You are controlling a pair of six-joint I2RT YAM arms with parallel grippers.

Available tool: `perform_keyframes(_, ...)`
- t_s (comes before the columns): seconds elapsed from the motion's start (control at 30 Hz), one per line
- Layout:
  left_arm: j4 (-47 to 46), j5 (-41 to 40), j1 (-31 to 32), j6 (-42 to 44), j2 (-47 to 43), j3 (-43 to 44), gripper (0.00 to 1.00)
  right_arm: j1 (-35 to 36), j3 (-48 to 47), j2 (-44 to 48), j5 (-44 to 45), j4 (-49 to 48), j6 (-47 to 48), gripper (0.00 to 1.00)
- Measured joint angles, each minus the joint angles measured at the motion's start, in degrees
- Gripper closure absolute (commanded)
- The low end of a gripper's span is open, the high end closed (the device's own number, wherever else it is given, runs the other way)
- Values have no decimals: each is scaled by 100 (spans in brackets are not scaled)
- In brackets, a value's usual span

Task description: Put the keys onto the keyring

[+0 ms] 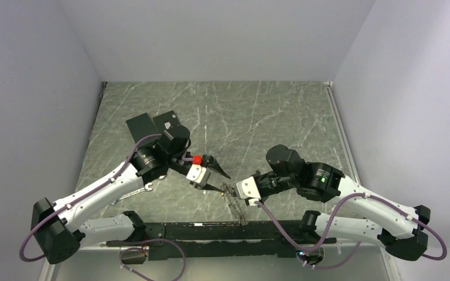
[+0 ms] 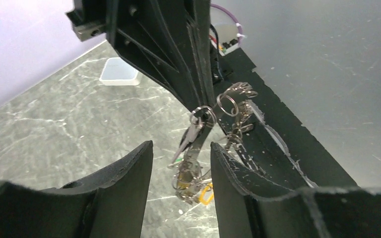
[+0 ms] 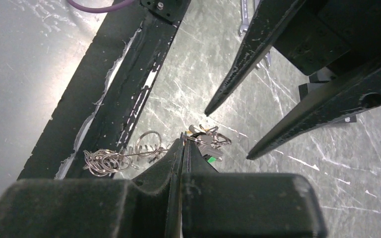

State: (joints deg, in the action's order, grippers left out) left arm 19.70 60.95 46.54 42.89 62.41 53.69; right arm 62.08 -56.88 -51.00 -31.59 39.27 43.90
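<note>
The small thin metal keyring is hanging at frame centre, pinched by the closed right gripper, tiny black-headed silver keys dangling below. The left gripper is just short of them, fingers parted and empty; closing on one key alone is looking wisest.

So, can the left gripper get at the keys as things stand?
Probably yes: the left gripper stands open with the keys hanging just beyond its fingertips, below the shut right gripper pinching the keyring; nothing blocks the gap.

silver keys bunched, keyring just beside
</note>
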Motion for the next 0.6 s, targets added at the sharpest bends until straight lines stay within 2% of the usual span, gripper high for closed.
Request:
perform_keyframes(0.27, 671, 557, 2, 483, 514, 409, 49, 7, 81, 87, 4, -76, -2, 100)
perform_keyframes(0.6, 1272, 933, 90, 1008, 1115, 970, 56, 22, 138, 96, 15, -166, -22, 100)
